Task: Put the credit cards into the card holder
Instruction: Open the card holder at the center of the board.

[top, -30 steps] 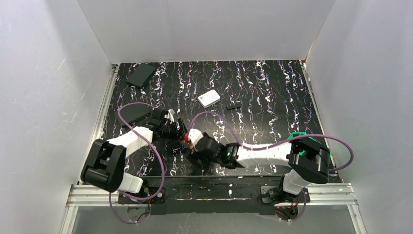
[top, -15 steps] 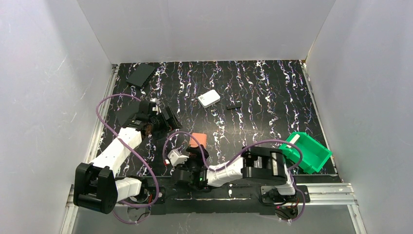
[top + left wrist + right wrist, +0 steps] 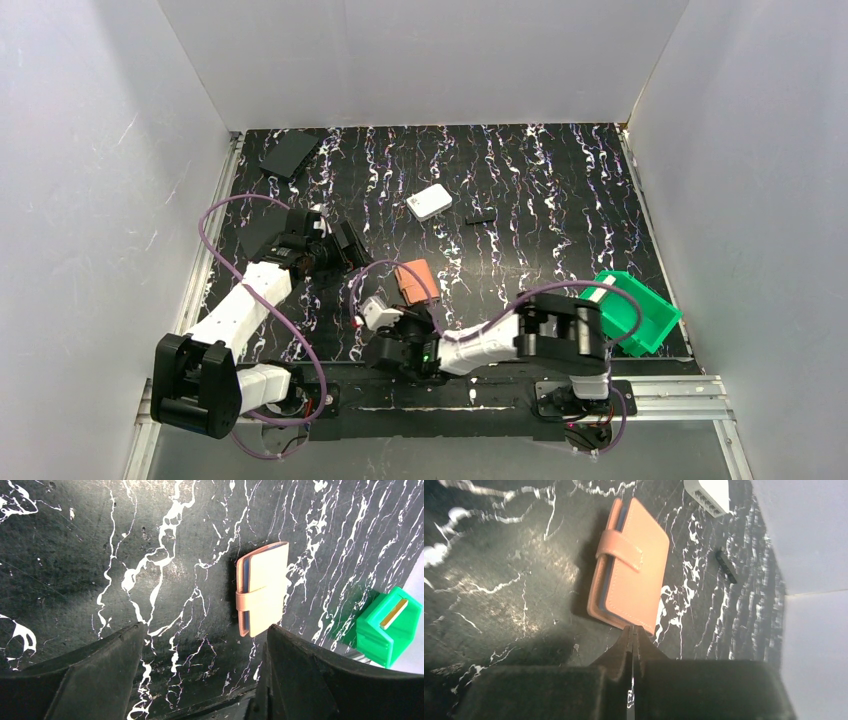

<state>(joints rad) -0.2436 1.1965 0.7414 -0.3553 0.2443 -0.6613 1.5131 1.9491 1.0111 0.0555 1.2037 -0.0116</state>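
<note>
So the card holder (image 3: pixel 631 587) is lying flat and closed on the black marbled table (image 3: pixel 499 580), tab snapped over. The right gripper (image 3: pixel 633 632) has its fingers pressed together with nothing between them, tips right at the holder's near edge, can't tell if they touch. The left gripper (image 3: pixel 204 630) is spread wide, with the holder out past its tips. The left wrist cam catches the green bin (image 3: pixel 385 630); the right wrist cam instead gets the white box (image 3: pixel 710 492) and a small black bit (image 3: pixel 725 566).
</note>
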